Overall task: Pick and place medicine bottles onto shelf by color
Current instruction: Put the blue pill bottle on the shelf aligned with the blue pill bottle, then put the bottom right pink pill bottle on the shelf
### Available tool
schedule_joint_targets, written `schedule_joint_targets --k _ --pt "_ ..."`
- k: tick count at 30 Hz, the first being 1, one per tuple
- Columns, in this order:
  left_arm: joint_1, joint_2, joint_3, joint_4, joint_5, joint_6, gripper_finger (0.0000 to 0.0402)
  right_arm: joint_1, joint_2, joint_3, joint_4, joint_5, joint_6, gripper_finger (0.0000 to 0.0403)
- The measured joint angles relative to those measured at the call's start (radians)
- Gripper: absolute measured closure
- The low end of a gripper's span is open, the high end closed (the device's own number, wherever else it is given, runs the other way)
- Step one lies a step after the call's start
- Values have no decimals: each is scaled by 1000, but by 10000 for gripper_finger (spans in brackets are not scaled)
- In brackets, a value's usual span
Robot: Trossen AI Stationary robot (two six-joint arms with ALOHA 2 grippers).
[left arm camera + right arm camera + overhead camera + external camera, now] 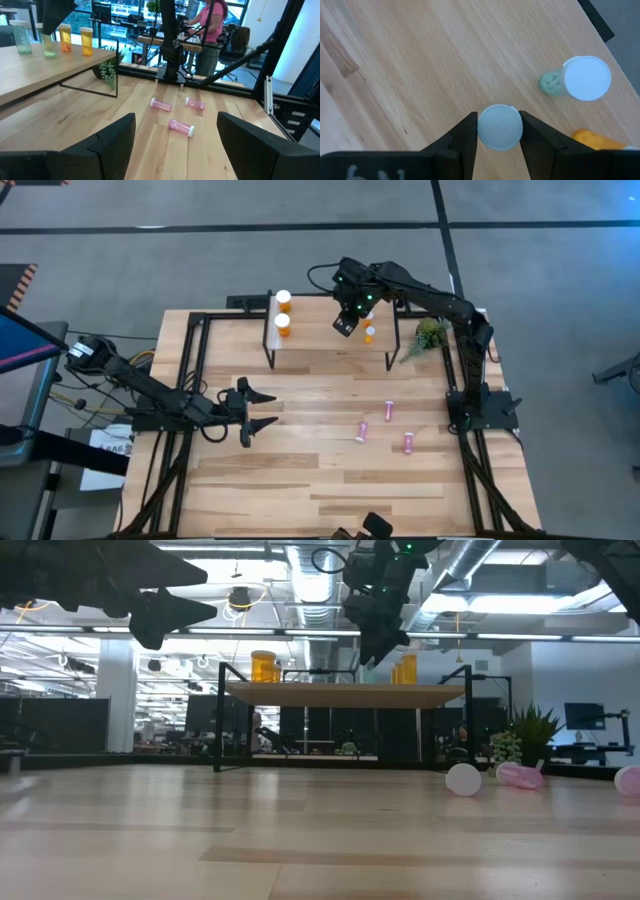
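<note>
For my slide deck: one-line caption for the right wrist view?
Right end effector gripping a white-capped bottle above the wooden shelf, beside a standing pale green bottle.

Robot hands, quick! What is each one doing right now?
Left gripper: open, holding nothing, above the table.
Right gripper: closed on a white-capped bottle, over the shelf.

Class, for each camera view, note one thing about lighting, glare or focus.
High view: even light, soft shadows under the shelf. Low view: bright ceiling lights leave both arms silhouetted, near tabletop blurred. Left wrist view: the left gripper fingers blurred, pink bottles sharper. Right wrist view: the right gripper grips a white cap, which looks washed out.
</note>
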Motion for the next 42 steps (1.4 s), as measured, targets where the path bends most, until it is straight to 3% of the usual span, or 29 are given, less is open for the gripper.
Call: schedule_joint_targets --k 12,24,31,42 --pt "0 0 0 0 10 -1 133 8 17 0 -2 1 6 242" --pt "0 0 0 0 10 -1 133 13 17 0 -19 -1 11 161" --pt "0 0 0 -4 10 -8 133 11 10 0 -34 0 11 152" --pt "0 0 0 -26 14 -22 133 8 8 174 -171 0 19 152"
